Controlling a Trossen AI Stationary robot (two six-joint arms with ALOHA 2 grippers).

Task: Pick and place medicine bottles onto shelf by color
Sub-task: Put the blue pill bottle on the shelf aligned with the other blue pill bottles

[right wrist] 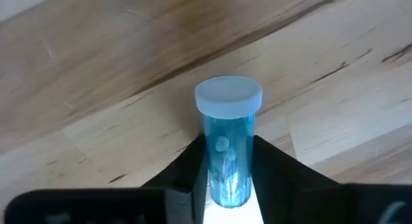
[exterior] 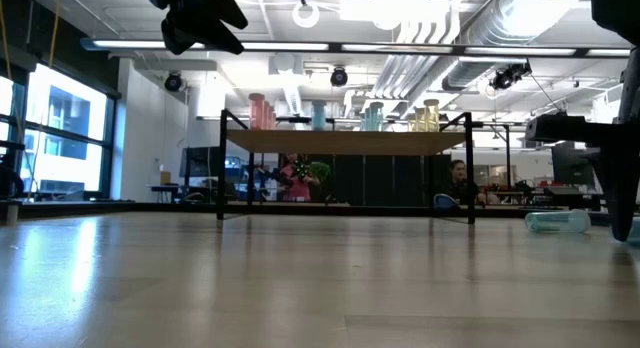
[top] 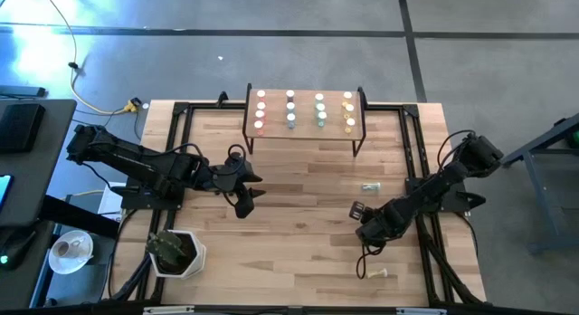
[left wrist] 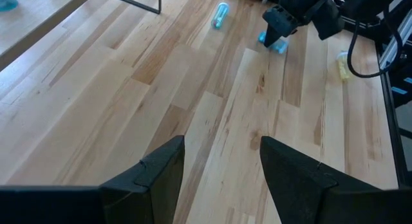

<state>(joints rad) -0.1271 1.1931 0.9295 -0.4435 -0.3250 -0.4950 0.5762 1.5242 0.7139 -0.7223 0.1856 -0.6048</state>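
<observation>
1. Right gripper (right wrist: pixel 228 163): pinching a blue bottle (right wrist: pixel 227 147). The right wrist view shows the grip: dark fingers pressed on both sides of a clear blue cylinder with a white round cap. In the high view this gripper (top: pixel 357 213) sits low at about 4 o'clock on the table, the bottle hidden beneath it.
2. Left gripper (top: pixel 249 195): fingers spread, holding nothing, raised over the table at about 9 o'clock. The left wrist view shows its two dark, blocky fingers (left wrist: pixel 158 176) apart over bare planks.
3. Shelf (top: pixel 304 90): light-wood board on thin black legs, at 12 o'clock. The high view shows white caps in four columns; it and the low view show body colours, pink, blue, green and yellow from left to right.
4. Loose bottles: one lying on its side (top: pixel 370 186) just beyond the right gripper, towards 3 o'clock; a yellow one (top: pixel 376 274) lying at 5 o'clock.
5. Table (top: pixel 298 233): butcher-block planks, pale, with visible grain.
6. White hexagonal pot (top: pixel 175 252) with a plant, at 7 o'clock.
</observation>
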